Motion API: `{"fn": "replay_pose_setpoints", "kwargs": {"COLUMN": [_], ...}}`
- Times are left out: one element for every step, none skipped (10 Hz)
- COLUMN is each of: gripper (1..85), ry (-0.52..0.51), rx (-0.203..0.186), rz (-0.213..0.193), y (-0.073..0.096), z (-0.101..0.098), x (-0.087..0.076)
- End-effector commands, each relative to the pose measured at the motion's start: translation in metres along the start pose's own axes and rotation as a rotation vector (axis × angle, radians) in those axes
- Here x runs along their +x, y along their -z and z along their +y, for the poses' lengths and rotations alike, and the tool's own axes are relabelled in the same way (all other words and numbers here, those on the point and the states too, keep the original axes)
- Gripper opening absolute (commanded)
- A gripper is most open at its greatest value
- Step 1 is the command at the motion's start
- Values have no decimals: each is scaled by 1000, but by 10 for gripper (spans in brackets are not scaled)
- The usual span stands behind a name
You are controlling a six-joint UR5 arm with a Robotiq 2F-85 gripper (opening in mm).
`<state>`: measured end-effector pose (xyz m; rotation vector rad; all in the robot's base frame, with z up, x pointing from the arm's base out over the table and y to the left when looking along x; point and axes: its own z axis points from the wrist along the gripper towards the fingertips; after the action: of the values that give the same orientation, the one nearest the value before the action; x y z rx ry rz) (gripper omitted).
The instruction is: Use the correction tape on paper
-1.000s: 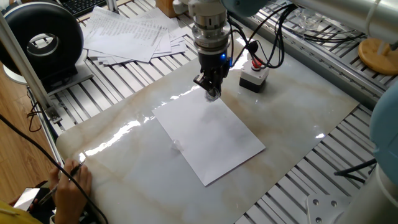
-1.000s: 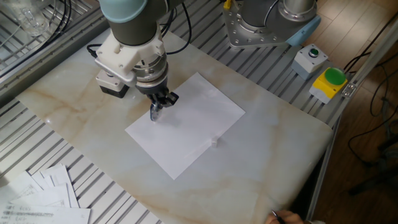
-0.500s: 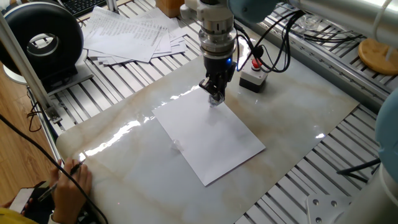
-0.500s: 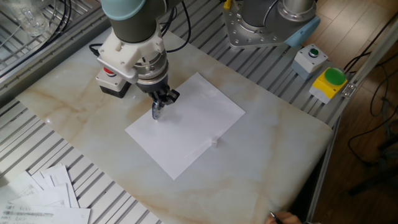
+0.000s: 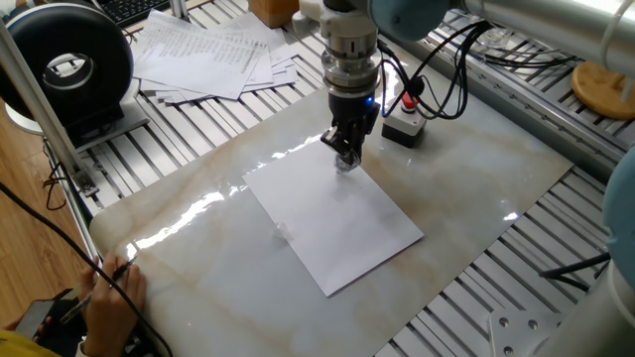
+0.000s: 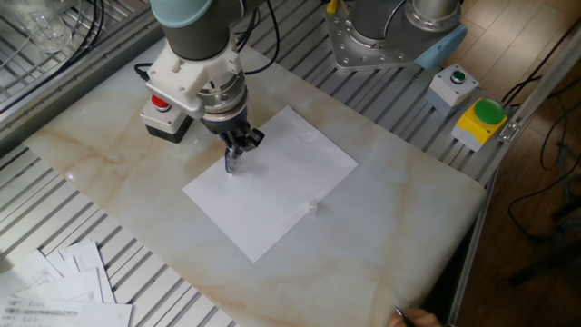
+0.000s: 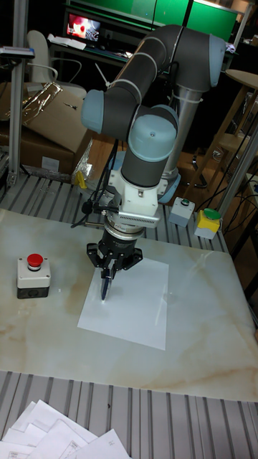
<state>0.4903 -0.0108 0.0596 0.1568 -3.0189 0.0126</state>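
The end effector (image 5: 346, 159) is closed narrowly on the correction tape (image 7: 106, 285), which hangs from it nearly upright, long axis vertical, tip pointing down at the paper (image 5: 337, 220). In the tall fixed view the dark dispenser tapers to a point that meets the sheet near its left edge, towards the lower left corner. In the other fixed view the correction tape (image 6: 232, 162) leans slightly, its lower end on the paper (image 6: 272, 182) near the upper left edge of the sheet. Whether the tip presses on the sheet or only just clears it cannot be told.

The paper (image 7: 132, 305) lies flat on the marble tabletop (image 5: 476, 178), at an angle to its edges, in the middle of each view. A grey box with a red button (image 7: 33, 276) stands on the tabletop, left of the sheet in the tall fixed view and well apart from it. A fanned pile of printed sheets (image 5: 213, 55) lies at the upper left of one fixed view.

Compared with one second ago, the end effector and tape have shifted a little: to the right and slightly lower in one fixed view, and likewise a short way right and down in the other fixed view. The paper has not moved.
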Motion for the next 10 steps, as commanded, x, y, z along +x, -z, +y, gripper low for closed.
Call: {"fn": "replay_pose_setpoints", "kwargs": {"gripper": [10,10,10,10,10,10,10,10,10,10], "ry": [9,10,11,13,13,13,14,12,15,17], "rx": [-5,-5,-1,-2,-5,-7,-10,-12,-10,-10], "rz": [13,18,21,26,30,32,36,40,44,50], "y": [0,1,1,1,1,1,1,1,1,1], "z": [0,0,-1,0,1,1,2,2,1,1], "x": [5,6,7,8,9,9,11,12,13,14]}}
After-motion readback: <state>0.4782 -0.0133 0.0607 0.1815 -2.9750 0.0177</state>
